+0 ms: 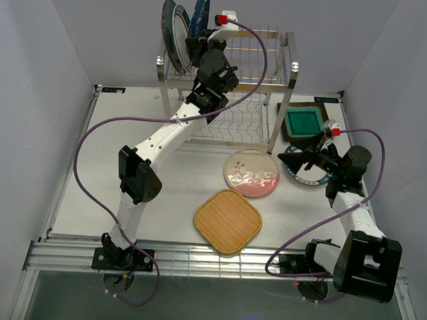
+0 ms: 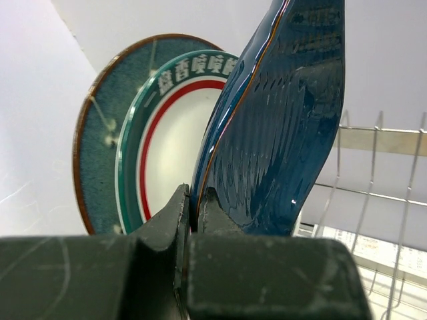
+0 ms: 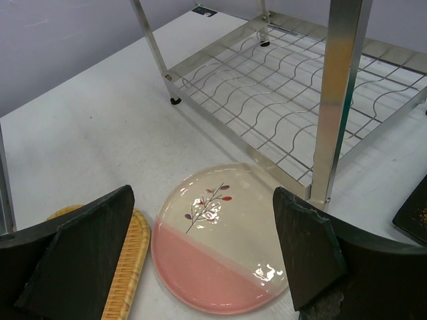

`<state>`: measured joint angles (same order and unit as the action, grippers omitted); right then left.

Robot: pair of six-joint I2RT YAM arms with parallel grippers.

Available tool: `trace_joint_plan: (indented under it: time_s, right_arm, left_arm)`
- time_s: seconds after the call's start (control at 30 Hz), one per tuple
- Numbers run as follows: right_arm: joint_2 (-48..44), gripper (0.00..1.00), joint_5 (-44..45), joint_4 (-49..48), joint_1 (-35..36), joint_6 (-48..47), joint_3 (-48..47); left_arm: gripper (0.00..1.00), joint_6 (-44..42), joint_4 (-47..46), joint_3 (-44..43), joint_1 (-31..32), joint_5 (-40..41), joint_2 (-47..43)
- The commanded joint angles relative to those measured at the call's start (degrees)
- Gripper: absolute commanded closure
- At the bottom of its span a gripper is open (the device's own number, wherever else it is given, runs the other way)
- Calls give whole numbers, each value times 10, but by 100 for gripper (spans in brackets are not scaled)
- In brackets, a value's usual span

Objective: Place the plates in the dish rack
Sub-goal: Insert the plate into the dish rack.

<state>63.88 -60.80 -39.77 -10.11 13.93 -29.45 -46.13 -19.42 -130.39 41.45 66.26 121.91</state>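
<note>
While aloft (on plate (image 2: pixel 280 133)), left tool (image 2: pixel 195 201)

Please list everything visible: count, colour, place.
steel wire dish rack: one, silver, far middle
speckled round plate: one, dark teal, upright, rack top, left
rimmed round plate: one, white, green-red rim, upright beside it
leaf-shaped plate: one, dark blue, held beside those
floral round plate: one, pink-cream, before rack
woven rounded-square plate: one, orange, front
square plate: one, green, brown rim, right of rack
second rimmed plate: one, white, dark rim, right
left gripper: dark, shut on leaf-shaped plate
right gripper: dark, open, right side
</note>
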Motion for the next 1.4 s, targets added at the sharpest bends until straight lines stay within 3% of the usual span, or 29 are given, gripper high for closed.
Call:
trace_joint_plan:
  time_s: [0.0, 1.07, 1.37]
  right_arm:
    - [3, 10, -12, -30, -4, 4, -11]
    - [12, 10, -20, -31, -7, 11, -17]
    - [13, 10, -20, -32, -8, 14, -17]
  left_arm:
    - [100, -37, -103, -35, -8, -8, -31]
    - [100, 7, -106, 35, 3, 20, -58]
    - [100, 2, -96, -21, 3, 25, -45]
